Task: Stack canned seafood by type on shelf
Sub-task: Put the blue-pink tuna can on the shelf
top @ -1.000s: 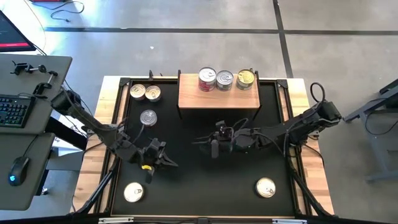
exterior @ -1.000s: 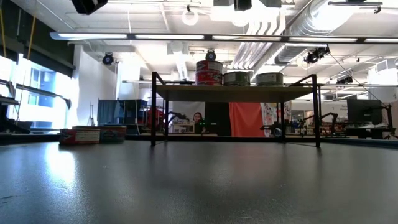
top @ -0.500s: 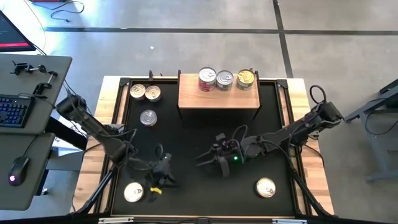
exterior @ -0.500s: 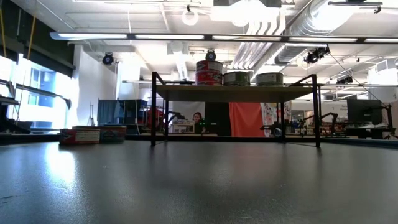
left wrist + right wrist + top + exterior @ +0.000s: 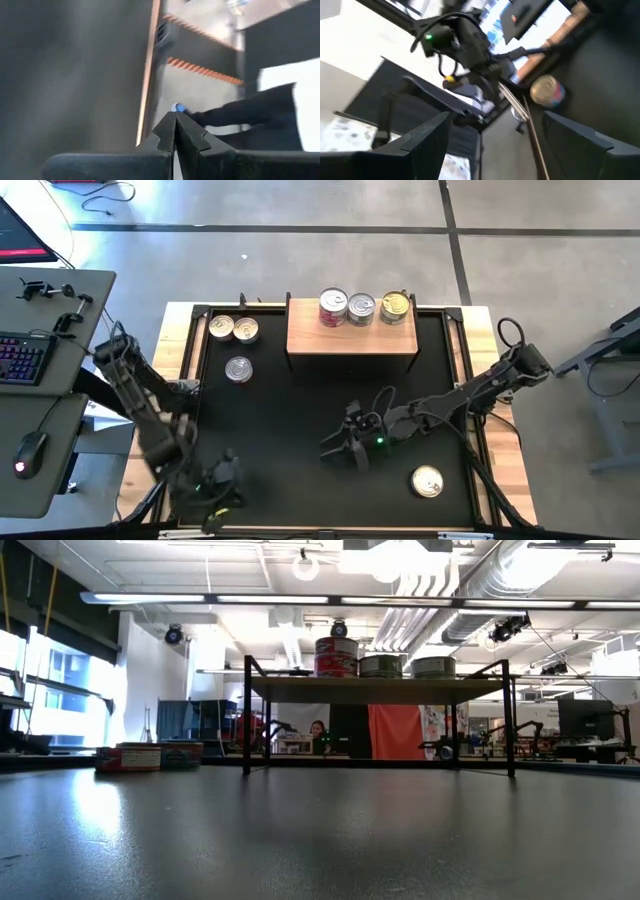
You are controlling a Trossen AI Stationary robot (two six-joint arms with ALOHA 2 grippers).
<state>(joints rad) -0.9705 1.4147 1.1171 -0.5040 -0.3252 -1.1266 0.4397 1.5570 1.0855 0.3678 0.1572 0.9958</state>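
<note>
Three cans (image 5: 361,307) stand side by side on the far edge of the light wooden shelf (image 5: 350,345); the low view shows them on the shelf top (image 5: 375,690). Three more cans (image 5: 238,368) rest on the black mat at the far left, and one can (image 5: 428,481) sits near right. My left gripper (image 5: 215,495) is shut, with nothing between its fingers (image 5: 175,116), over the near left corner. It covers a can there that shows in the right wrist view (image 5: 547,91). My right gripper (image 5: 338,448) hangs open over the mat's middle, holding nothing (image 5: 496,120).
The shelf stands on thin black legs (image 5: 247,715) at the mat's far middle. A wooden rim (image 5: 180,360) frames the mat. A desk with a keyboard (image 5: 25,355) stands beyond the left edge. Bare mat (image 5: 300,400) lies between the shelf and the grippers.
My left gripper has swung toward the table's near left corner, turning as it went, and now covers the can there; it stays shut. My right gripper has gone a little toward the near edge and turned, still open. No can has moved.
</note>
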